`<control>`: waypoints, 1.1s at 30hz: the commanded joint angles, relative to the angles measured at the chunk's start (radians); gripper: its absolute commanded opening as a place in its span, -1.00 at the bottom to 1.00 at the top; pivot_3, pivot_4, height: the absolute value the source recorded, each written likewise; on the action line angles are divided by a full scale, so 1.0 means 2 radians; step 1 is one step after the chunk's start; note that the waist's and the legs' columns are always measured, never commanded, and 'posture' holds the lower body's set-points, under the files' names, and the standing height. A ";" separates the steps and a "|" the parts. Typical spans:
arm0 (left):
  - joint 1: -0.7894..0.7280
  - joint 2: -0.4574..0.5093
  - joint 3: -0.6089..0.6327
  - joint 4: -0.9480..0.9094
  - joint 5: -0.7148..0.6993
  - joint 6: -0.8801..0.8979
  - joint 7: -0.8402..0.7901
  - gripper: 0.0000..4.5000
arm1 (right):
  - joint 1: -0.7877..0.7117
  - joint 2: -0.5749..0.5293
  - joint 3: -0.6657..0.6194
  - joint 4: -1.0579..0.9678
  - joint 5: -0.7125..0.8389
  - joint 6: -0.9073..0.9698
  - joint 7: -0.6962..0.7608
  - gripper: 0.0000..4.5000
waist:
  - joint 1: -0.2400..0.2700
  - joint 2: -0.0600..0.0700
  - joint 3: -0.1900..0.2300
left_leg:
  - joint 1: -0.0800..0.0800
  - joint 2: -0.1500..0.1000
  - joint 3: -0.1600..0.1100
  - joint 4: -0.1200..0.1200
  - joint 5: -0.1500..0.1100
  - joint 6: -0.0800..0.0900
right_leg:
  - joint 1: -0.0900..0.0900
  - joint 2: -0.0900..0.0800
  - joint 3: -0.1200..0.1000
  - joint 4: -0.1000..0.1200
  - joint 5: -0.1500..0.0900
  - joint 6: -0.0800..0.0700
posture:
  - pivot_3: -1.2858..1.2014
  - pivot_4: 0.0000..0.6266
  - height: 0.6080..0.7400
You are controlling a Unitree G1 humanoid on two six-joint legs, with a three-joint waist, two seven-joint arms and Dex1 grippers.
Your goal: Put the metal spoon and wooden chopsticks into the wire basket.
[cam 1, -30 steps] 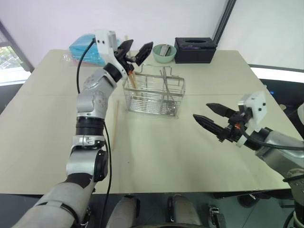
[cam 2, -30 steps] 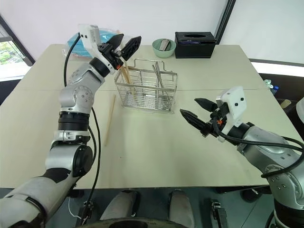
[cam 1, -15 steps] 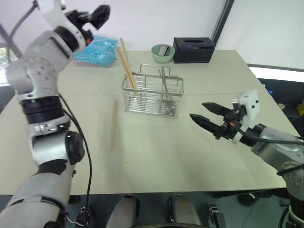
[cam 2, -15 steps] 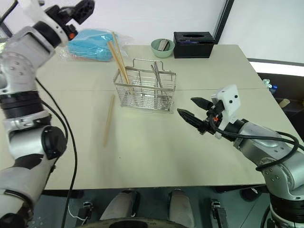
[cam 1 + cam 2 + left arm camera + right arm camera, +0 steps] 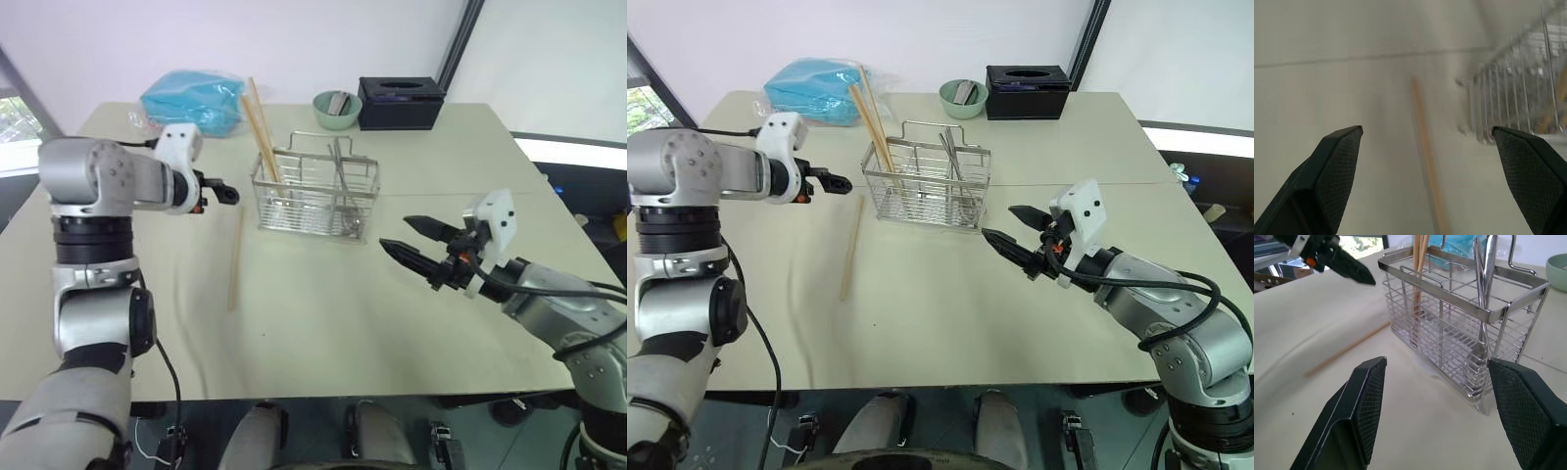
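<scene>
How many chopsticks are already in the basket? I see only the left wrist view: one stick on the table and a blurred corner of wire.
Observer: Some chopsticks stand in the wire basket, leaning out of its left end compartment; the exact number is hard to tell.
Operator: And the spoon, where is it?
Observer: The metal spoon stands in a compartment at the other end of the basket, bowl down.
Operator: Is the right gripper holding something?
Observer: No. The right gripper is open and empty, hovering over the table, beside the basket.
Operator: Is my left gripper near the stick on the table?
Observer: The left gripper is open, still well above the table near the far end of the loose chopstick, not touching it.
</scene>
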 commanded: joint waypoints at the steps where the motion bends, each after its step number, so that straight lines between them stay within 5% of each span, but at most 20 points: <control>1: 0.020 -0.009 -0.018 -0.015 0.003 0.004 -0.005 0.98 | 0.001 0.005 -0.010 -0.022 0.006 -0.005 -0.005 0.50 | 0.001 0.000 0.000 | 0.000 0.000 0.000 0.000 0.000 0.000 | 0.000 0.000 0.000 0.000 0.000 0.000 | 0.03 -0.52 -0.30; 14: 0.047 -0.087 -0.022 0.062 0.052 -0.012 -0.005 0.98 | 0.025 0.007 -0.018 -0.045 0.025 -0.001 -0.029 0.50 | 0.003 0.001 -0.001 | 0.000 0.000 0.000 0.000 0.000 0.000 | 0.001 -0.001 0.000 0.000 0.000 0.000 | 0.03 -0.52 -0.30; 23: 0.025 -0.114 0.015 0.095 0.086 -0.023 -0.004 -0.95 | 0.032 -0.003 -0.015 -0.043 0.018 -0.009 -0.019 0.50 | 0.004 0.001 -0.001 | 0.000 -0.001 0.000 0.000 0.000 0.000 | 0.001 -0.001 0.000 -0.001 0.000 0.000 | 0.03 -0.52 -0.30; 33: 0.048 -0.107 0.041 0.077 0.108 -0.031 0.002 -0.98 | 0.045 -0.020 -0.019 -0.042 0.010 -0.018 0.014 0.50 | 0.002 0.001 -0.001 | 0.000 0.000 0.000 0.000 0.000 0.000 | 0.001 -0.001 0.000 0.000 0.000 0.000 | 0.03 -0.52 -0.30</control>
